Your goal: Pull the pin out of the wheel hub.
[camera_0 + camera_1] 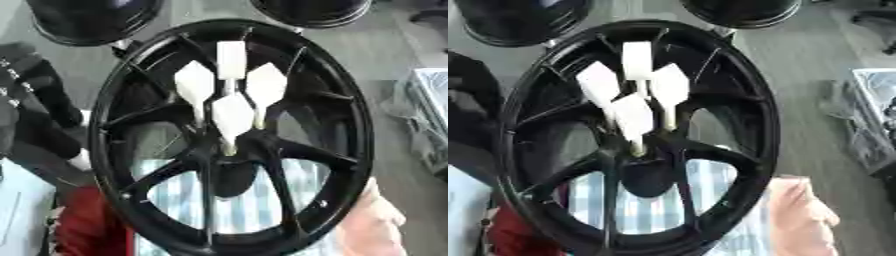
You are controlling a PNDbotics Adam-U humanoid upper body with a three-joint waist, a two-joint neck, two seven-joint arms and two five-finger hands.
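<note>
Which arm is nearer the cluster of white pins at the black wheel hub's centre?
Left. The left arm sits beside the left rim of the black wheel hub, apart from the white pins. The right arm shows in neither view.

Both views are pretty soft overall, edges smeared like everything's slightly out of focus. Lighting is even and fairly bright, seems to come from overhead, no hard shadows anywhere. The white pins (232, 97) near the center are almost blown out, so their surface detail is gone. The black wheel (346, 100) swallows detail, with only faint sheen on the spokes. Lower corners look blurriest.
</note>
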